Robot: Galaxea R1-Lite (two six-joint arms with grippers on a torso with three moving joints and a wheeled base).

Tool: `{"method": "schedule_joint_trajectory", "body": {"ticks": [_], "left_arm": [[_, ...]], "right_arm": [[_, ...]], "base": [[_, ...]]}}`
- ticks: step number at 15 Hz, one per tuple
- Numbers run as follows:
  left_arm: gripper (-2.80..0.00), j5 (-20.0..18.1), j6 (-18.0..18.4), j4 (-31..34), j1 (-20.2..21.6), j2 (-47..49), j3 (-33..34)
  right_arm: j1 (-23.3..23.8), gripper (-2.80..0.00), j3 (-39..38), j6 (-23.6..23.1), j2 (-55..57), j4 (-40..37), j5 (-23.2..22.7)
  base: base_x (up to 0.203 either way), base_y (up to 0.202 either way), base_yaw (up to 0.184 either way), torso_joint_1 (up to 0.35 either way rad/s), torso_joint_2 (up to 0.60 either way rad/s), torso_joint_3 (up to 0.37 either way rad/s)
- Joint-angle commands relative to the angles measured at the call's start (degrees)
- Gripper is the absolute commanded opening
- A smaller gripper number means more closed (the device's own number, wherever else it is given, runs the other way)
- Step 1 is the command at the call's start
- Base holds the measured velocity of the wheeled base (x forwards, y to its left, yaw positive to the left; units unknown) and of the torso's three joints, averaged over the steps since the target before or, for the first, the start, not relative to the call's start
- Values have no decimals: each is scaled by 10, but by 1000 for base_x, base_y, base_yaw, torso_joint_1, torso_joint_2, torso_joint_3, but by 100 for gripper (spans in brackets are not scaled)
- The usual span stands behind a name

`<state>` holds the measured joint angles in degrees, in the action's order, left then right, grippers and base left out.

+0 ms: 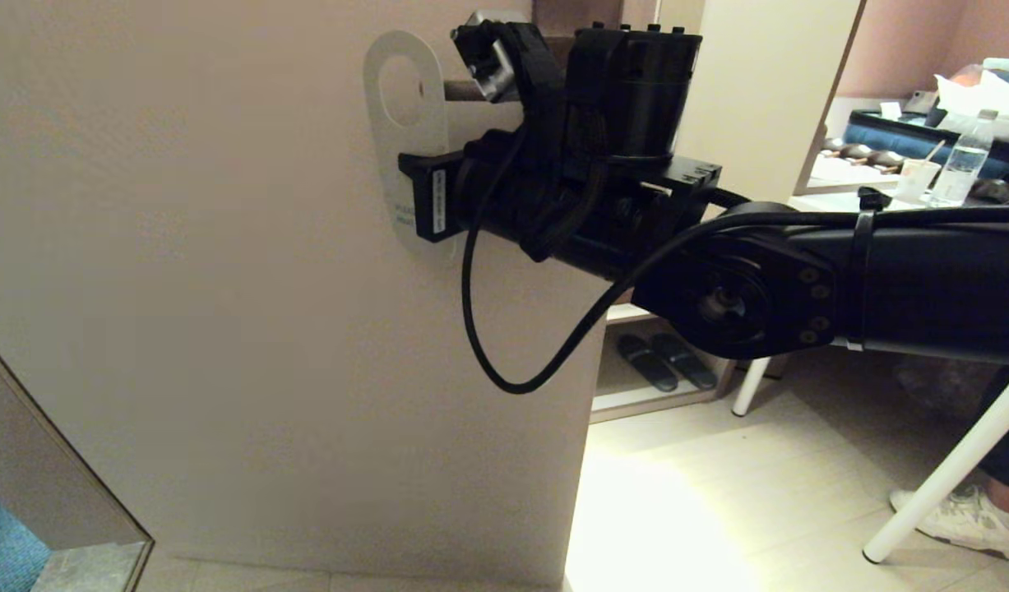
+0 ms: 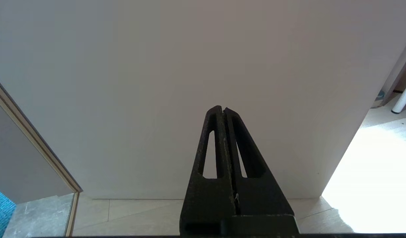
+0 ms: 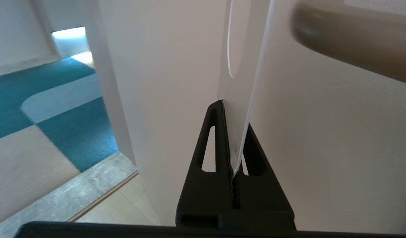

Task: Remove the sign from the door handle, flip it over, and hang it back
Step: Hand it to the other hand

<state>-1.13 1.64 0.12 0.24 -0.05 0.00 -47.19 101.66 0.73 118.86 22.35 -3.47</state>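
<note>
The sign (image 1: 405,140) is a pale grey round-ended card with a round hole, upright against the door (image 1: 224,288), its pale face toward me. The hole is level with the free end of the door handle (image 1: 465,89), a brown bar; the bar's tip runs behind the sign's edge and shows in the hole. My right gripper (image 1: 418,197) is shut on the sign's lower part. In the right wrist view the sign (image 3: 239,82) runs edge-on between the closed fingers of the right gripper (image 3: 234,132), with the door handle (image 3: 348,39) blurred beside it. My left gripper (image 2: 222,109) is shut and empty, low before the door.
The right arm (image 1: 800,279) reaches across from the right. Past the door's edge are a low shelf with dark slippers (image 1: 664,360), white table legs (image 1: 948,469), a person's white shoe (image 1: 965,514) and a water bottle (image 1: 963,168). A door frame (image 1: 60,436) slants at the lower left.
</note>
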Motion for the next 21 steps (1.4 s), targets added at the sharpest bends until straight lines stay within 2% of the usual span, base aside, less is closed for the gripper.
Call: {"method": "schedule_joint_trajectory", "body": {"ticks": [1,10,13,21], "left_arm": [[-280,0,0,0,0,0,0],[-280,0,0,0,0,0,0],[-280,0,-1,0,0,0,0],[-280,0,0,0,0,0,0]], "right_arm": [[0,-280,-8,1,-7,1,-17],[-1,-280,-192,-26,-129,1,-136],[-1,-280,-249,-37,-172,1,-144],[12,-280,-343,-35,-248,2,-146]], "base": [[0,0,0,0,0,0],[0,0,0,0,0,0],[0,0,0,0,0,0],[0,0,0,0,0,0]]}}
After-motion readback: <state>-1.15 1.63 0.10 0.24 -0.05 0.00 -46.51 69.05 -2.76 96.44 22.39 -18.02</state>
